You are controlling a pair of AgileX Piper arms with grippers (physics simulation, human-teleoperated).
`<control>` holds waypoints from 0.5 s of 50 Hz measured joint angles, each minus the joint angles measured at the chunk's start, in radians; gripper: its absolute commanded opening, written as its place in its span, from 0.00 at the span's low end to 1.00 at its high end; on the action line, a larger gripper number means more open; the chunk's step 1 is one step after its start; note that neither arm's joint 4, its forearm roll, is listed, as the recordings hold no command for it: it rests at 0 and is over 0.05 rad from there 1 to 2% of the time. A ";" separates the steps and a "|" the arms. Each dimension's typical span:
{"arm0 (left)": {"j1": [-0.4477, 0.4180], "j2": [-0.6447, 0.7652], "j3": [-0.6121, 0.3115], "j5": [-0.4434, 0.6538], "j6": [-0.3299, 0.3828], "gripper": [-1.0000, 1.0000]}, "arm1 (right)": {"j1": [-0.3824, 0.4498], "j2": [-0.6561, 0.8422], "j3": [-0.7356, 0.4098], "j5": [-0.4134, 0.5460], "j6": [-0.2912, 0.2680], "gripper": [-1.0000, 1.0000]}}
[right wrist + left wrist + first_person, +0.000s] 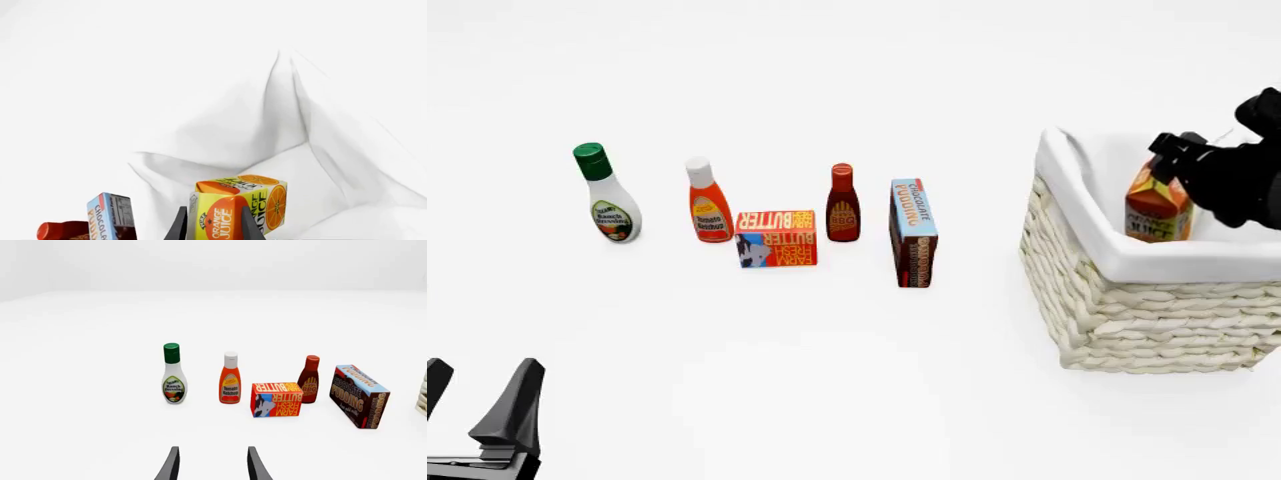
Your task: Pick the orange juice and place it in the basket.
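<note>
Now R gripper (210,225) jaws clamp orange juice (237,207) — over basket (1148,300).

**Plain white surroundings under even light**

The table (868,390) is a bare, matt white surface running far out on every side. In the left wrist view a pale grey-white wall (213,262) rises beyond its far edge. Light is soft and even, leaving only faint shadows.
</note>
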 measured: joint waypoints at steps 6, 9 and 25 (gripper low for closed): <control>0.000 0.000 0.000 0.000 0.000 1.00 | 0.001 0.003 0.000 0.003 0.004 0.00; 0.000 0.000 0.000 0.000 0.000 1.00 | 0.001 0.005 0.000 0.004 0.006 0.00; 0.000 0.000 0.000 0.000 0.000 1.00 | 0.005 0.009 0.000 0.006 0.030 1.00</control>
